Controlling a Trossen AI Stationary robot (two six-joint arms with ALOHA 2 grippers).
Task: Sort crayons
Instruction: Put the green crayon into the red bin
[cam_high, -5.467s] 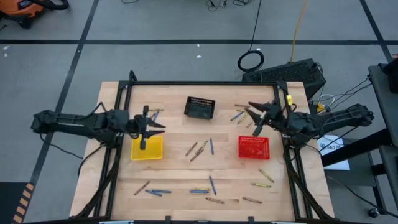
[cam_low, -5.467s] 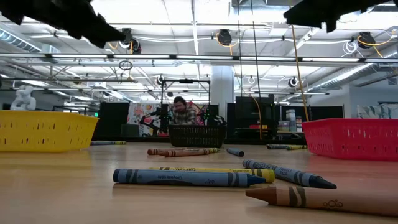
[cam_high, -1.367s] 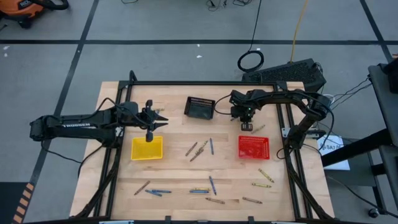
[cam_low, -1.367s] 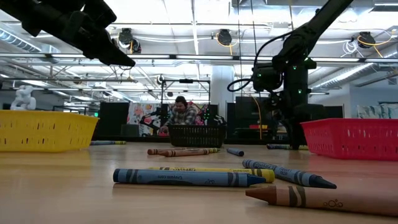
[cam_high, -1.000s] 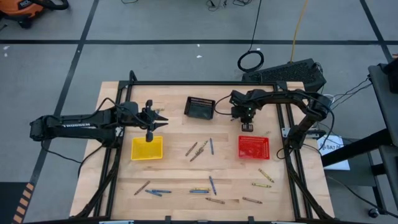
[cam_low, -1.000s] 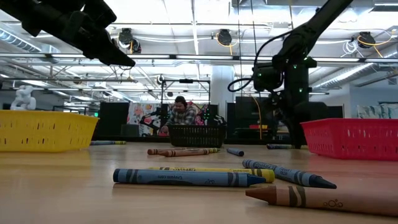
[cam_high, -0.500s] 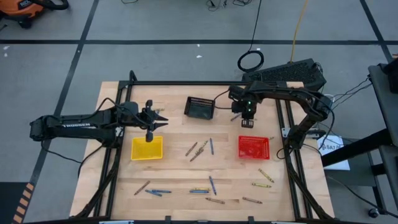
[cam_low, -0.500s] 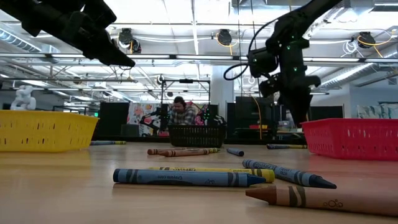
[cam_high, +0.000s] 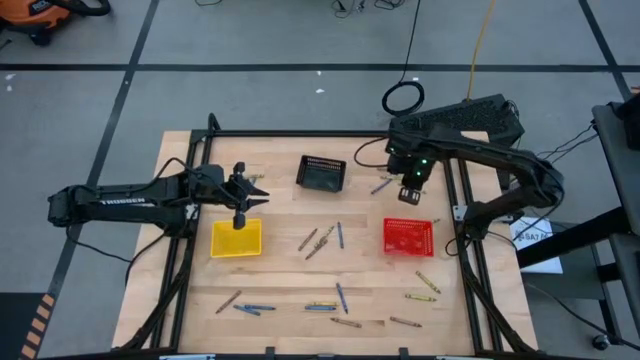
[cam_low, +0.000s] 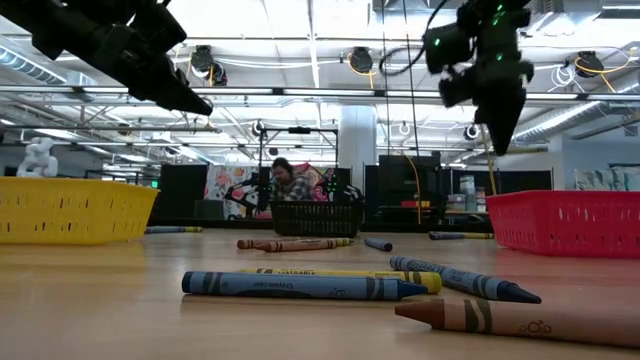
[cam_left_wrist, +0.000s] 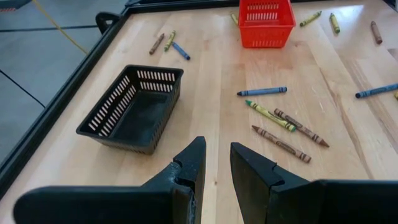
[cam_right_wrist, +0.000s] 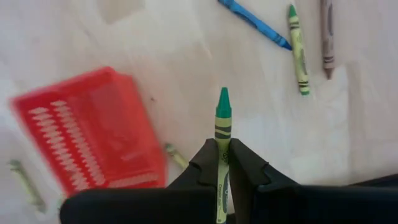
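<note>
Left gripper (cam_high: 243, 198), centre-left of the high view, hovering above yellow mesh basket (cam_high: 236, 238) with fingers parted, empty. Right gripper (cam_right_wrist: 221, 163), upper right, clenched on olive-green paper-wrapped crayon (cam_right_wrist: 222, 127); best carried squarely over red mesh basket (cam_high: 408, 237), lowered before releasing.

Right pincer (cam_right_wrist: 222, 163) clamped, raised above table; left pincer (cam_left_wrist: 216, 163) parted, empty, hovering.

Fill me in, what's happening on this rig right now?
Crayon sorting. The right gripper is shut on a green-tipped yellow-green crayon, held in the air between the black mesh basket and the red mesh basket. The left gripper hangs open above the yellow mesh basket. Other crayons lie scattered on the wooden table.
</note>
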